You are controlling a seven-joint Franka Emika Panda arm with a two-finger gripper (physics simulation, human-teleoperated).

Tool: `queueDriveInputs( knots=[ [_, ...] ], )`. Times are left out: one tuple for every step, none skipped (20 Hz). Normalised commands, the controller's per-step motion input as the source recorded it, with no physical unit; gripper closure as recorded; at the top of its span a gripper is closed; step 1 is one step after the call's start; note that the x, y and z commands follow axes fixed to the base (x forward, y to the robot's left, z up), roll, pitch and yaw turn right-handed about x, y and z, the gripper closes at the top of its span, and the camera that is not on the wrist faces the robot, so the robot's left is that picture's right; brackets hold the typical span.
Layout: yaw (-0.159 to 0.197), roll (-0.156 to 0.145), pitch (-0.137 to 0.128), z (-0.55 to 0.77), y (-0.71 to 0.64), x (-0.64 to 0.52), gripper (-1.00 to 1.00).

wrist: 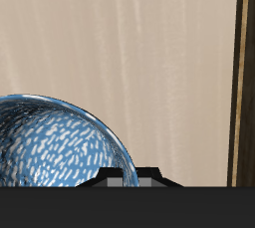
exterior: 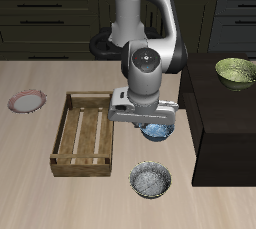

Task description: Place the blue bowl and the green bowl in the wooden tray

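Directly beneath the hand (exterior: 152, 123) lies the blue bowl (exterior: 158, 132)

Even, soft light w/ no hard glare; the table (exterior: 60, 193) is bright, the back cabinets dim. No shadow under the arm. Both renders low-res, slightly soft. The blue bowl (wrist: 50, 142) shows sheen, perhaps from overhead light.
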Motion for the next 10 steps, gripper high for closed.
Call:
queueDriveInputs(
  knots=[
    [-0.004,0.075,0.015,0.07,0.21,-0.04,1.00],
    [0.003,0.013,-0.015,0.11,0.15,-0.03,1.00],
    [0.015,0.029,-0.062,0.18,0.19,-0.07,1.00],
    [-0.025,0.095,0.001,0.26,0.42,-0.10,1.00],
    [0.033,0.035,-0.036,0.19,0.20,-0.08,1.00],
    [0.011,0.033,-0.010,0.17,0.15,-0.06,1.00],
    [0.013,0.014,-0.021,0.11,0.04,-0.10,1.00],
    [0.032,0.038,-0.038,0.26,0.11,-0.16,1.00],
    [0.004,0.021,-0.033,0.21,0.06,-0.09,1.00],
    [0.029,0.038,-0.040,0.19,0.11,-0.09,1.00]
  ],
)
